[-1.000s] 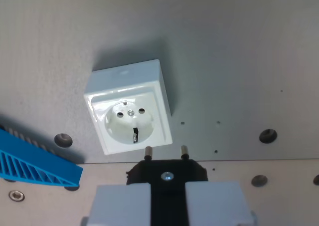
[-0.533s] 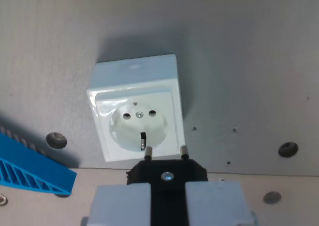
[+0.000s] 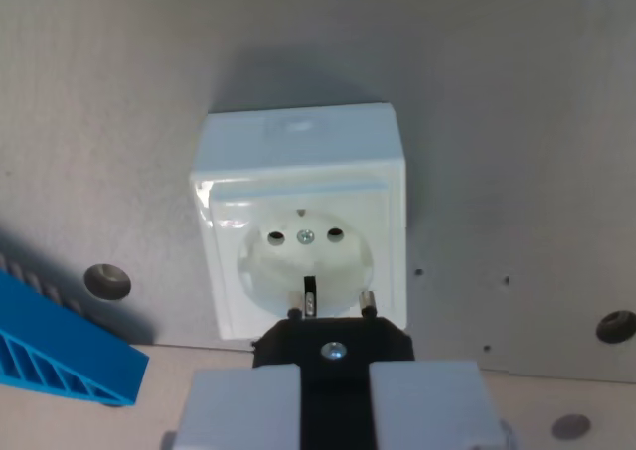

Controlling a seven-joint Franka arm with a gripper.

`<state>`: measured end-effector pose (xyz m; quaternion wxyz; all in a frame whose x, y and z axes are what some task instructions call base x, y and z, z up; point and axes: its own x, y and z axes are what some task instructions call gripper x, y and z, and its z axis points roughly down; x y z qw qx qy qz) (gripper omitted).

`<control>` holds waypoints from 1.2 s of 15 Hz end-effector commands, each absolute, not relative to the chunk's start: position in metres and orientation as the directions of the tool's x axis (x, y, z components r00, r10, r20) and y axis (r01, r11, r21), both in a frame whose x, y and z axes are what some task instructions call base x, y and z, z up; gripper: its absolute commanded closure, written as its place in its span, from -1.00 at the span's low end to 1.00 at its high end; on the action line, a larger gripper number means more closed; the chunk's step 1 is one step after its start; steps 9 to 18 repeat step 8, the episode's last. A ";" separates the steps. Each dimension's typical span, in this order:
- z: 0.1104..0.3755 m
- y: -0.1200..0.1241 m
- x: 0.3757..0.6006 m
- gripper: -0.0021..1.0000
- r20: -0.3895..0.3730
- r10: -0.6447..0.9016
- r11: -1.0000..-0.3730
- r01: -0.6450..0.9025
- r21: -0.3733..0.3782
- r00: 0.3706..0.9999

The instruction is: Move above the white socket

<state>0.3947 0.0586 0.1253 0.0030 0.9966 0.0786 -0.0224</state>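
One white socket face up | gripper clamping black plug | pins toward socket

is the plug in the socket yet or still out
Out. Both pins of the black plug show bare in front of the white socket, whose two holes are empty.

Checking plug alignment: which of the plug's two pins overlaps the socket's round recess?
The pin on the wrist view's left; the other pin sits over the white socket at the recess rim.

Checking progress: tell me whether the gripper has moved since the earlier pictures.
Yes. The gripper has moved toward the socket; its plug pins now overlap the socket face.
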 end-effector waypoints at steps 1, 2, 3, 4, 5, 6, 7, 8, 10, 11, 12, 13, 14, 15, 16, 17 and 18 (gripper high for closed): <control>0.114 0.061 0.388 1.00 0.060 0.234 -0.972 0.232 0.039 0.970; 0.112 0.061 0.387 1.00 0.060 0.231 -0.973 0.229 0.040 0.971; 0.111 0.062 0.386 1.00 0.060 0.228 -0.973 0.226 0.042 0.972; 0.109 0.062 0.385 1.00 0.059 0.226 -0.974 0.223 0.043 0.972; 0.108 0.063 0.384 1.00 0.058 0.224 -0.974 0.222 0.044 0.973; 0.107 0.063 0.384 1.00 0.059 0.223 -0.974 0.221 0.045 0.973; 0.107 0.064 0.383 1.00 0.061 0.222 -0.975 0.219 0.045 0.973; 0.106 0.064 0.383 1.00 0.063 0.219 -0.975 0.217 0.046 0.974; 0.106 0.064 0.383 1.00 0.063 0.219 -0.975 0.217 0.046 0.974; 0.106 0.064 0.383 1.00 0.063 0.219 -0.975 0.217 0.046 0.974; 0.106 0.064 0.383 1.00 0.063 0.219 -0.975 0.217 0.046 0.974; 0.106 0.064 0.383 1.00 0.063 0.219 -0.975 0.217 0.046 0.974; 0.106 0.064 0.383 1.00 0.063 0.219 -0.975 0.217 0.046 0.974; 0.106 0.064 0.383 1.00 0.063 0.219 -0.975 0.217 0.046 0.974; 0.106 0.064 0.383 1.00 0.063 0.219 -0.975 0.217 0.046 0.974; 0.106 0.064 0.383 1.00 0.063 0.219 -0.975 0.217 0.046 0.974; 0.106 0.064 0.383 1.00 0.063 0.219 -0.975 0.217 0.046 0.974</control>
